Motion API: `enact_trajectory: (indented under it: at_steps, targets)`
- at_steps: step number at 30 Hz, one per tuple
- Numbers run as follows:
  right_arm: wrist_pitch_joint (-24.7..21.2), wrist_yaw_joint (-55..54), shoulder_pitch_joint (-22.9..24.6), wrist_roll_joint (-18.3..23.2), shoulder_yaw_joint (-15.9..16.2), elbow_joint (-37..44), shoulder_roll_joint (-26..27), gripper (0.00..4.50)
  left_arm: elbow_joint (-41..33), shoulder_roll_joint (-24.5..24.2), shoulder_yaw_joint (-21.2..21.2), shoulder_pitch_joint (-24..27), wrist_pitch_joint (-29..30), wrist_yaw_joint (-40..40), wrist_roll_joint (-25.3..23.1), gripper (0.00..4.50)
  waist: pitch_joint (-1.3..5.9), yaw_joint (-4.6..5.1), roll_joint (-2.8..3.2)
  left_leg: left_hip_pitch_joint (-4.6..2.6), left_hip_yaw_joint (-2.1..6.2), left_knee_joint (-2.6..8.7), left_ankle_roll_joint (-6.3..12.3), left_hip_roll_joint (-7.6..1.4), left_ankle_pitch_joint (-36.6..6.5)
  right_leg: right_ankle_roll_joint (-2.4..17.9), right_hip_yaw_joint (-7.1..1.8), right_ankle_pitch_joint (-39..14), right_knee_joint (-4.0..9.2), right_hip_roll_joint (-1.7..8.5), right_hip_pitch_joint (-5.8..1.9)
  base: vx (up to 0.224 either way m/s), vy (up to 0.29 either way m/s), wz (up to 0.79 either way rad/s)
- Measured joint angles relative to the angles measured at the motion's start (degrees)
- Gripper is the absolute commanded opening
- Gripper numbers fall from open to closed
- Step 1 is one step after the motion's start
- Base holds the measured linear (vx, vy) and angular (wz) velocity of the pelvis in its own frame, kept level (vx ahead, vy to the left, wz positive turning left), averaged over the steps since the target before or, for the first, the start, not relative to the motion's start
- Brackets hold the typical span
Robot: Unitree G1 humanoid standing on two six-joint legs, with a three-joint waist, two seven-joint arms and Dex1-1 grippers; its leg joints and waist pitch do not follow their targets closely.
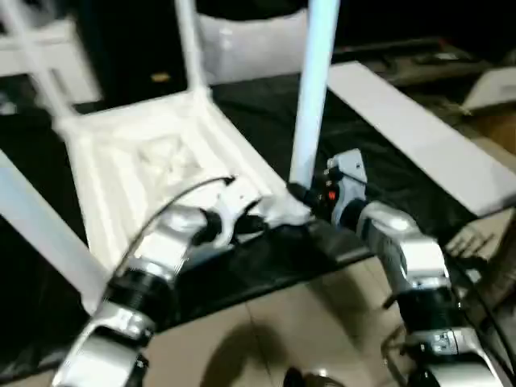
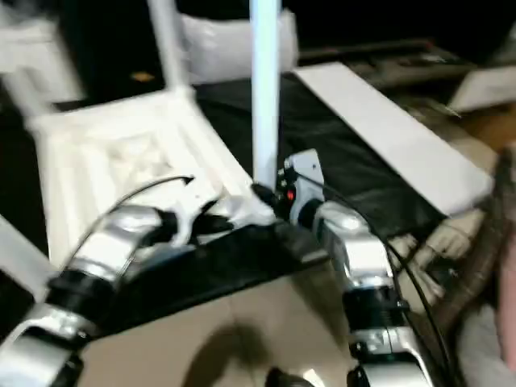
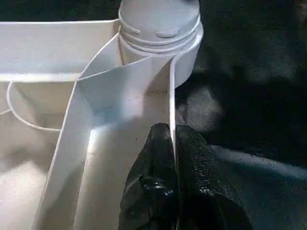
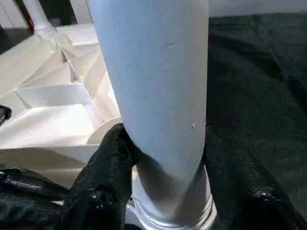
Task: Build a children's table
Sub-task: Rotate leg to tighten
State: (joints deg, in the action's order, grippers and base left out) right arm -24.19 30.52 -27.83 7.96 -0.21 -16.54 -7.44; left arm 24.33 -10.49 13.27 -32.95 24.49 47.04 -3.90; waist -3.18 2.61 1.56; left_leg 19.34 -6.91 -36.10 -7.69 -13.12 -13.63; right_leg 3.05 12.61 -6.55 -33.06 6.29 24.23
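The children's table (image 1: 153,161) is lying upside down on the black-covered counter (image 1: 363,153), its ribbed underside facing up. The left gripper (image 3: 172,143) is pinching the top's thin side wall at the near corner, fingers clenched on it. Beside it, the right gripper (image 4: 163,158) is grasping the upright leg (image 1: 310,97) standing in that corner socket. Beyond the leg, open black cloth is separating the table from a flat white board (image 1: 419,129)

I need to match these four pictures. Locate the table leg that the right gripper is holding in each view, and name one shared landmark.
Left eye view: leg stands upright, centre-right, above the right gripper.
Right eye view: leg upright, centre.
Left wrist view: its threaded base in the corner socket, beyond the left gripper.
Right wrist view: leg large, centre, between black fingers.
Shared landmark: the tabletop's ribbed underside.
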Motion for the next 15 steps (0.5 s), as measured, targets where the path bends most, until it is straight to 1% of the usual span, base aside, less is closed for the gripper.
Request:
enact_trajectory:
  at_steps: [1, 2, 3, 6, 8, 10, 11, 12, 15]
  targets:
    - [0.1, 0.0, 0.0, 0.1, -0.1, 0.4, 0.0, 2.73, -0.7, -0.1, 0.0, 0.0, 0.1, 0.0, 0.0, 0.0, 0.03, -0.16, 0.0, 0.71, 0.39, 0.02, 0.01, 0.1, 0.0, 0.0, 0.19, 0.0, 0.1, -0.05, 0.58, 0.0, 0.0, 0.0]
    - [0.1, 0.0, 0.1, 0.2, -0.3, 0.7, 0.0, 2.73, -1.1, 0.0, 0.0, 0.0, 0.1, 0.0, 0.0, 0.0, 0.04, -0.2, 0.0, 1.12, 0.5, -0.03, -0.01, 0.09, 0.1, 0.0, 0.22, 0.0, 0.13, -0.07, 0.88, 0.0, 0.0, 0.0]
    - [0.2, 0.1, 0.1, 0.4, -0.5, 0.7, 0.0, 2.89, -1.4, 0.0, 0.2, 0.1, 0.1, 0.1, 0.0, 0.0, 0.04, -0.23, 0.01, 1.25, 0.53, -0.06, 0.11, 0.1, 0.1, 0.0, 0.19, 0.0, 0.16, -0.07, 0.94, 0.0, 0.0, 0.0]
    - [1.1, 2.6, 0.9, 1.3, -0.5, 0.7, -1.2, 3.08, -1.7, -0.7, 0.7, 0.2, -0.7, 1.4, 0.1, 0.0, 0.05, -0.78, 0.03, 1.33, 0.52, -0.1, 0.47, 0.15, 0.2, 0.0, 0.03, 0.2, 0.36, -0.06, 0.9, 0.0, 0.0, 0.0]
    - [2.3, 5.8, 1.5, 1.7, -0.2, 0.7, -3.1, 3.32, -1.7, -2.1, 1.1, 0.2, -1.8, 3.0, 0.3, 0.0, 0.05, -1.55, 0.03, 1.37, 0.51, -0.09, 0.53, 0.15, 0.1, 0.1, 0.0, 0.2, 0.39, -0.06, 0.9, 0.0, 0.0, 0.0]
    - [3.7, 10.2, 2.0, 2.8, 0.5, 0.7, -5.7, 3.32, -1.7, -3.5, 1.4, 0.7, -3.6, 5.3, 1.0, 0.0, 0.05, -2.3, 0.03, 1.34, 0.51, -0.05, 0.55, 0.17, 0.1, 0.1, -0.03, 0.2, 0.39, -0.06, 0.9, 0.0, 0.0, 0.0]
    - [4.2, 12.0, 2.4, 3.2, 0.7, 0.7, -6.5, 3.64, -1.7, -4.2, 1.6, 0.8, -4.1, 6.2, 1.2, 0.0, 0.05, -2.7, 0.03, 1.33, 0.5, -0.04, 0.55, 0.17, 0.1, 0.1, -0.03, 0.2, 0.39, -0.06, 0.9, 0.0, 0.0, 0.0]
    - [4.6, 13.8, 2.8, 3.5, 0.8, 0.7, -7.4, 3.64, -1.7, -4.7, 1.9, 0.9, -4.6, 7.3, 1.4, 0.0, 0.05, -2.97, 0.03, 1.3, 0.48, -0.04, 0.55, 0.17, 0.1, 0.1, -0.06, 0.2, 0.38, -0.06, 0.9, 0.0, 0.0, 0.0]
    - [6.5, 21.2, 3.2, 4.0, 1.9, 0.6, -11.8, 3.92, -0.9, -7.5, 3.1, 0.9, -8.4, 12.0, 1.8, 0.0, 0.05, -4.31, 0.03, 1.23, 0.41, -0.05, 0.55, 0.18, 0.1, 0.1, -0.15, 0.2, 0.38, -0.06, 0.87, 0.0, 0.0, 0.0]
